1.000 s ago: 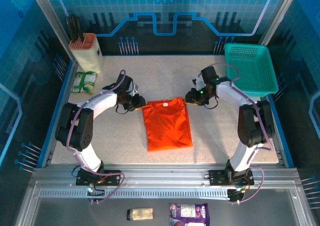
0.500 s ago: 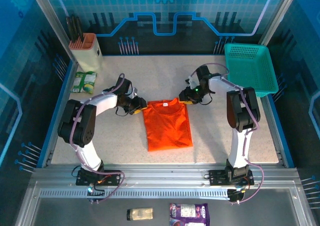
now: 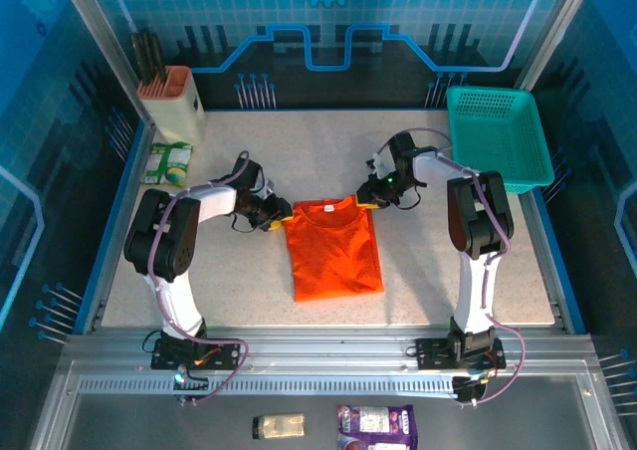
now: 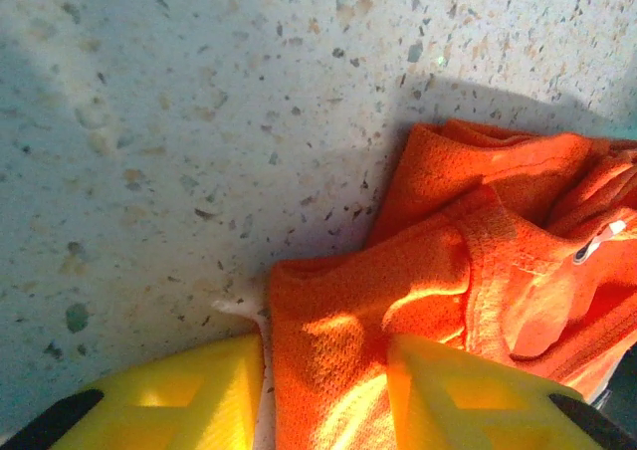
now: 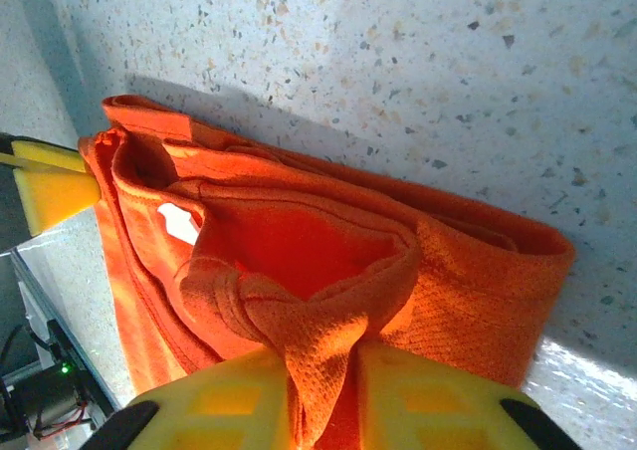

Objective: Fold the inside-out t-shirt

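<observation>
The t-shirt [image 3: 333, 256] lies flat on the table [image 3: 448, 281], folded to a narrow oblong just toward 6 o'clock from the middle. Its collar end points to 12 o'clock and its hem to 6. The long sides run nearly straight.

The left claw [image 3: 278, 212] sits low at the shirt's 11 o'clock corner. In the left wrist view its yellow fingers [image 4: 189, 390] stand apart, with the shoulder edge of the cloth lying slack between them. A thin strip of bare table shows beside the 9 o'clock finger, and the other finger stands over the cloth.

The right claw [image 3: 366, 199] sits low at the shirt's 1 o'clock corner. In the right wrist view its fingers [image 5: 428, 400] are drawn close on a bunched ridge of cloth beside the collar, so it is clamped on the shirt. A white tag [image 5: 179, 221] shows inside the collar. At the 9 o'clock edge of that view, one yellow finger of the left claw is at the far shoulder.

A teal basket [image 3: 498, 136] stands at the table's 1 o'clock corner, well apart from the shirt. A holder [image 3: 171, 102] with dark handles stands at the 11 o'clock corner. A green packet [image 3: 167, 161] lies just beside it toward 6 o'clock.
</observation>
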Tool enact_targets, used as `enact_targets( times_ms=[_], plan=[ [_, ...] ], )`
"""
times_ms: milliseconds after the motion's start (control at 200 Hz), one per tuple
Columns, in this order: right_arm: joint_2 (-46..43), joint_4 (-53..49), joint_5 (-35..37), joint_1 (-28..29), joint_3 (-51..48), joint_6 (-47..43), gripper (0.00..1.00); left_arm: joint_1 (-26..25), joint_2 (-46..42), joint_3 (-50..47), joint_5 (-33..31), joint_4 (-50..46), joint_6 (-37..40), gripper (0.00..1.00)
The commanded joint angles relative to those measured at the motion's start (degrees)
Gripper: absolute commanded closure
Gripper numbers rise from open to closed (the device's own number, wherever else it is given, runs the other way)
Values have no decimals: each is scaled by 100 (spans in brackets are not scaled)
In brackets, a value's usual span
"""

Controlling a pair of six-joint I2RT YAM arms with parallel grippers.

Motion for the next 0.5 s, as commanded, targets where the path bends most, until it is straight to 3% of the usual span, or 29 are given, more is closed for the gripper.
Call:
enact_targets(
  times_ms=[0,220,390,495],
  plan=[
    [40,-64,-114,-54,118,-16,78,-12,152,55,61,361,-5,62],
    [-15,-20,-99,-49,117,54,89,-13,258,146,142,684,-19,67],
    [-394,-56,21,-28,32,138,100,-20,41,128,334,922,57,92],
    [-883,-20,131,-23,-153,235,100,-20,-259,6,404,1013,108,100]
  ],
)
